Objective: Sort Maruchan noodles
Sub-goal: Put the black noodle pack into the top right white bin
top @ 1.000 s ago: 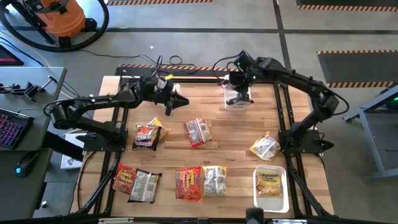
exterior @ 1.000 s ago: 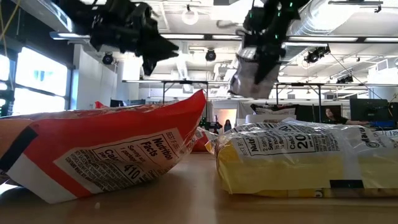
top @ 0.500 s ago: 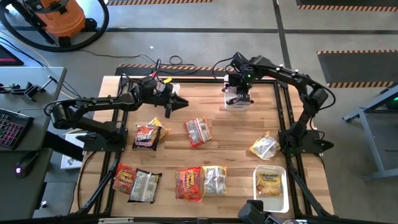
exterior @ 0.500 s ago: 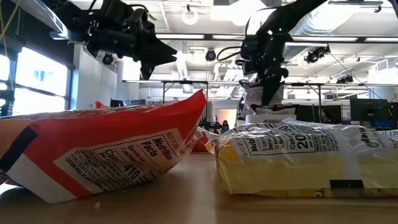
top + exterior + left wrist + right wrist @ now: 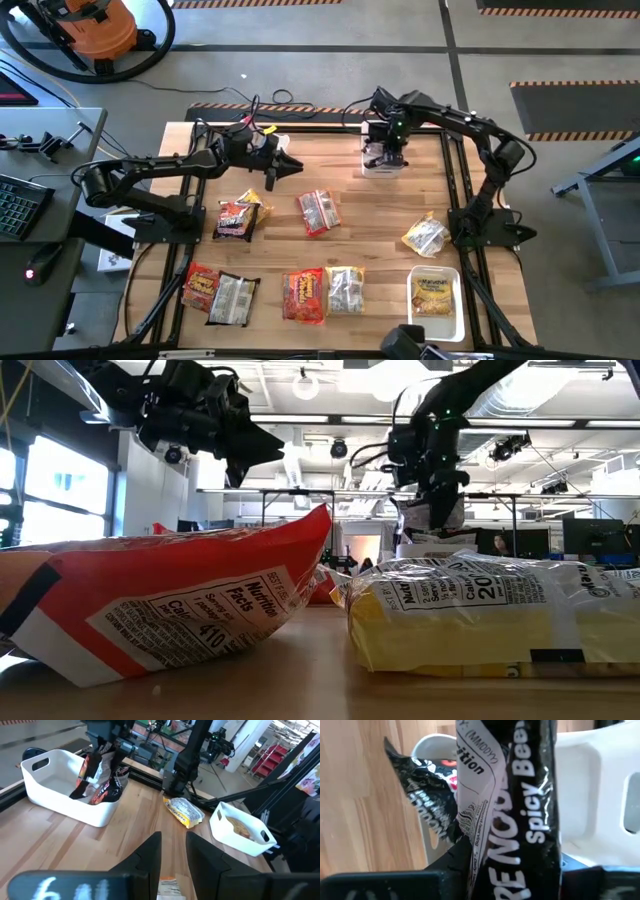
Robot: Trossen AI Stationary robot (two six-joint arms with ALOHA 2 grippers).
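My right gripper (image 5: 386,150) points down over a white bin (image 5: 370,170) at the table's far edge, shut on a black-and-white noodle packet (image 5: 530,795). Another dark packet (image 5: 425,805) lies in that bin. My left gripper (image 5: 292,163) hovers level above the table's far left part. Its fingers stand slightly open with nothing between them, and it points toward the bin. Several more packets lie flat on the table: red ones (image 5: 303,295), silver ones (image 5: 235,298) and yellow ones (image 5: 425,236). My right gripper pinches the packet's upper end (image 5: 482,845) between its two fingers, coming from above and pointing down. The film is crumpled at the fingers. The packet hangs upright below them, its lower end (image 5: 97,787) down inside the bin beside the packet lying there.
A second white bin (image 5: 456,290) with a yellow packet in it stands at the near right corner. Bare wood lies between the far bin and the rows of packets. Black frame rails run along the table's edges. In the low view two packets (image 5: 170,600) fill the foreground.
My right gripper has come down toward the far bin with the dark packet. The packet hung above the bin before and now reaches into it. My left gripper has kept its place.
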